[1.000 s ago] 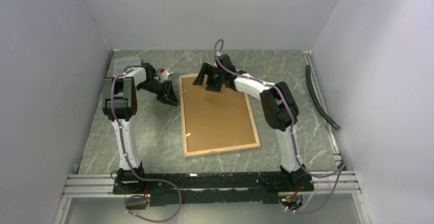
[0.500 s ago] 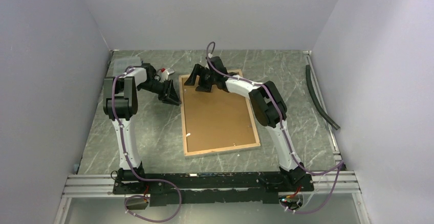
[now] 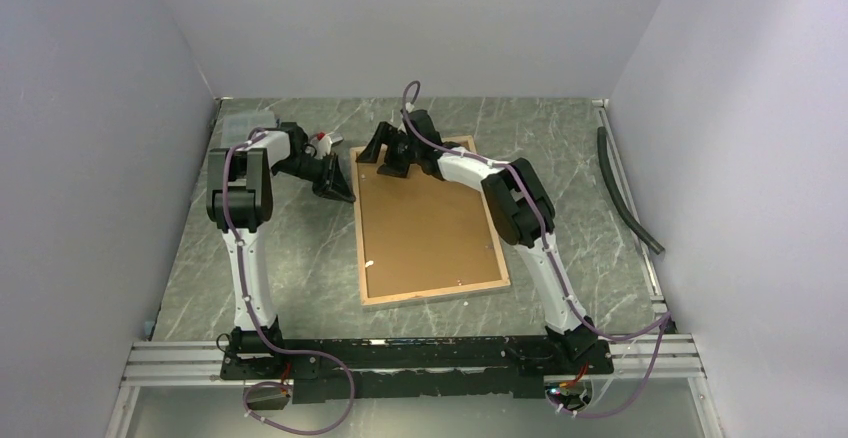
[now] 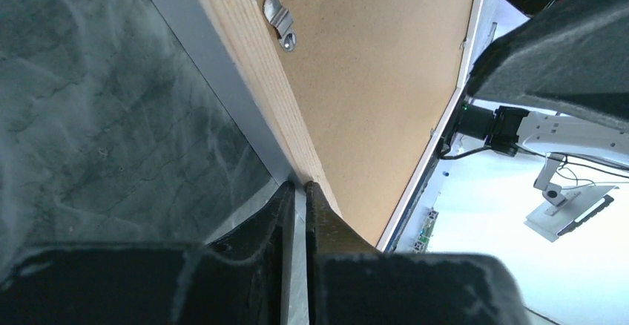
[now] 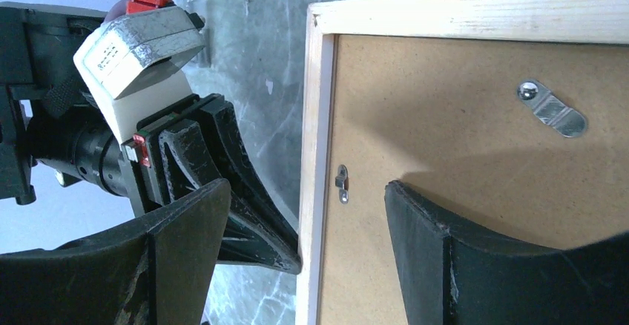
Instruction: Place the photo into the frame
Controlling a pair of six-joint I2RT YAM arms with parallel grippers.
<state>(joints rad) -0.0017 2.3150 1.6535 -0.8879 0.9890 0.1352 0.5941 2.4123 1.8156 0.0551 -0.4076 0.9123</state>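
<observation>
Right gripper (image 5: pixel 304 191): jaws spread wide, holding nothing. It straddles the frame's left rail close to the far-left corner. One finger (image 5: pixel 185 251) is outside the rail above the table, and the other (image 5: pixel 445 258) is above the backing board.

Left gripper (image 4: pixel 298 186): jaws drawn almost together, with only a thin slit between them. The tips touch the outer side of that same left rail, just to the left of the right gripper. Whether anything is pinched in the slit cannot be told.

Table (image 3: pixel 300 258): green-grey marbled top, beneath both grippers.

Frame (image 3: pixel 432 293): large rectangle lying flat, back upward. The rails are light wood, with a silver-white strip down the outer side. Its far-left corner lies under the right gripper and its left rail meets the left gripper's tips. The rest of it runs from both grippers toward the arm bases.

Backing board (image 3: pixel 425 228): plain brown sheet seated inside the rails, directly below the right gripper's inner finger.

Hose (image 3: pixel 620 190): black, lying along the right wall, well apart from both grippers.

Turn clip (image 5: pixel 552 110): small metal tab screwed to the board, beyond the right gripper's inner finger.

Side clip (image 5: pixel 342 182): smaller metal tab at the left rail's inner edge, between the right gripper's fingers.
</observation>
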